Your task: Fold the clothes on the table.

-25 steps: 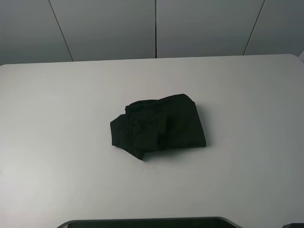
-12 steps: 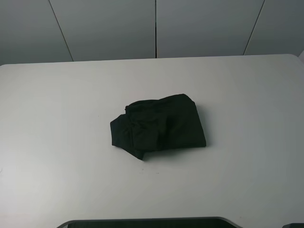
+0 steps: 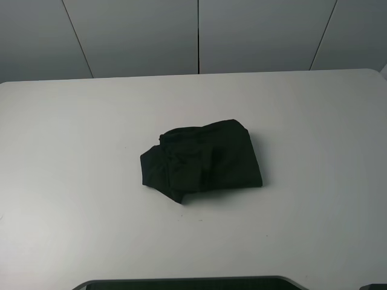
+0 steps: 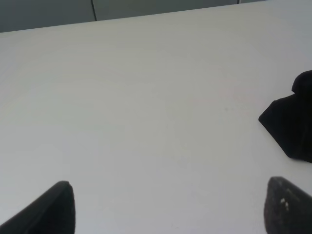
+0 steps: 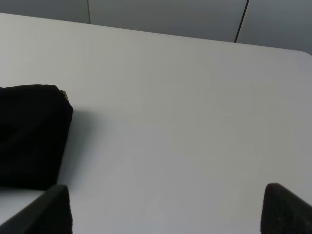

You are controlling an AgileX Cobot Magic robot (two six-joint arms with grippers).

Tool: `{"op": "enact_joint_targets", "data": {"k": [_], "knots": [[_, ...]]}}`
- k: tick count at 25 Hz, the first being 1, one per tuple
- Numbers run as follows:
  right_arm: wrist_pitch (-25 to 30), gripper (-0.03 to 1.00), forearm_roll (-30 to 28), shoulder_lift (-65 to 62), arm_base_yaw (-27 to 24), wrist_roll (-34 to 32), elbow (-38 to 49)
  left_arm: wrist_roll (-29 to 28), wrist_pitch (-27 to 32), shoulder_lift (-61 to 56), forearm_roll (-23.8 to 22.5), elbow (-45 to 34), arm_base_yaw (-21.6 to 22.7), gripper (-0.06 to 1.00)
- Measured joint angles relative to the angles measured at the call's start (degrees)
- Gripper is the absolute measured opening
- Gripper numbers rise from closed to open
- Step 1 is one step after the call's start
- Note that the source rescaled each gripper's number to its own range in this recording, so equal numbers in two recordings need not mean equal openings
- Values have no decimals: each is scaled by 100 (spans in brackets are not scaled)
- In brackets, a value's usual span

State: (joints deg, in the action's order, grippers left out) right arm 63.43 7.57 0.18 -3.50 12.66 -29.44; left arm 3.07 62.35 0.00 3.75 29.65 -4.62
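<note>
The clothes point(image 3: 202, 159) lie as a compact black folded bundle near the middle of the white table point(image 3: 72, 151); no print shows on the cloth. Neither arm appears in the exterior high view. In the left wrist view my left gripper point(image 4: 168, 207) stands open over bare table, its two dark fingertips point(image 4: 53, 207) wide apart, and a corner of the clothes point(image 4: 292, 122) lies off to one side. In the right wrist view my right gripper point(image 5: 165, 209) is open with nothing between its fingertips point(image 5: 285, 209), and the clothes point(image 5: 29, 134) lie beside it.
Grey wall panels point(image 3: 199, 36) rise behind the table's far edge. A dark strip point(image 3: 187, 283) runs along the near edge of the exterior high view.
</note>
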Motion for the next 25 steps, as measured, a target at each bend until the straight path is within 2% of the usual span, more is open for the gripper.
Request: {"op": "enact_joint_targets", "data": {"k": [25], "knots": [[0, 92, -46, 0, 0, 0, 0, 0, 0, 0, 0, 0, 0, 100]]}}
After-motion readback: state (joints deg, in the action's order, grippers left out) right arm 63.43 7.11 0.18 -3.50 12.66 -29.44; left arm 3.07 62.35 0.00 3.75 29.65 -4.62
